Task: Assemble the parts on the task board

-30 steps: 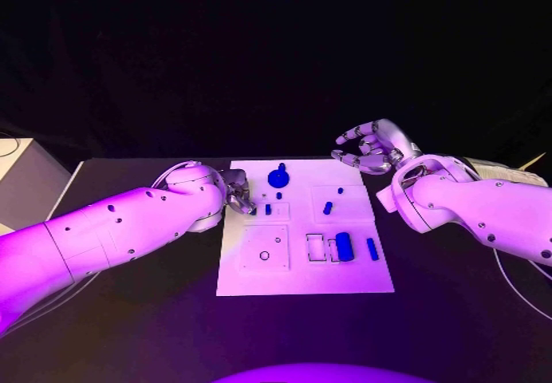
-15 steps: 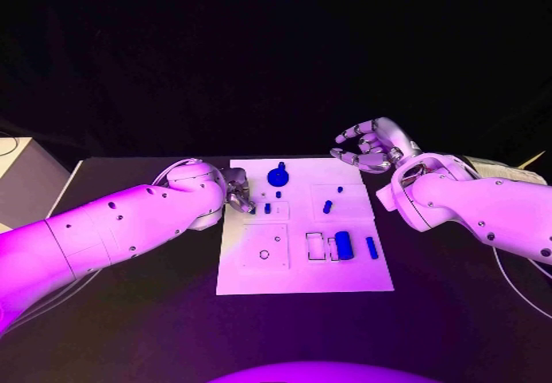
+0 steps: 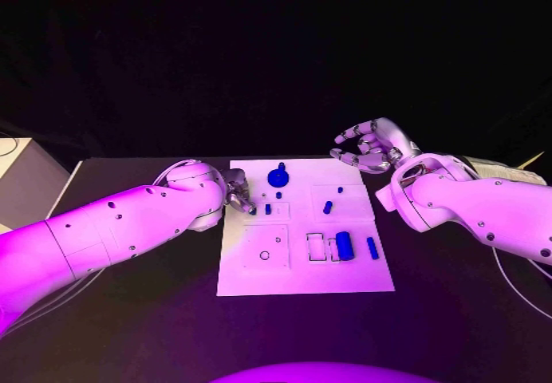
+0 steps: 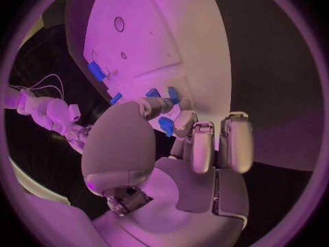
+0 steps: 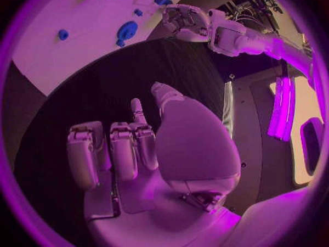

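Observation:
The white task board (image 3: 305,275) lies mid-table. On it are a round blue part (image 3: 278,176) at the far end, several small blue pegs such as one (image 3: 328,207), a thick blue cylinder (image 3: 344,245) and a thin blue bar (image 3: 372,247). My left hand (image 3: 238,191) sits at the board's left edge with its fingers curled. In the left wrist view its thumb and a fingertip (image 4: 183,123) pinch a small blue peg (image 4: 166,126). My right hand (image 3: 370,148) hovers past the board's far right corner, loosely curled and holding nothing (image 5: 130,148).
A white box (image 3: 23,183) stands at the table's left edge. A pale object (image 3: 506,169) lies behind my right arm. Dark table surface (image 3: 150,319) stretches in front of the board. The board's near left square has a small round hole (image 3: 263,255).

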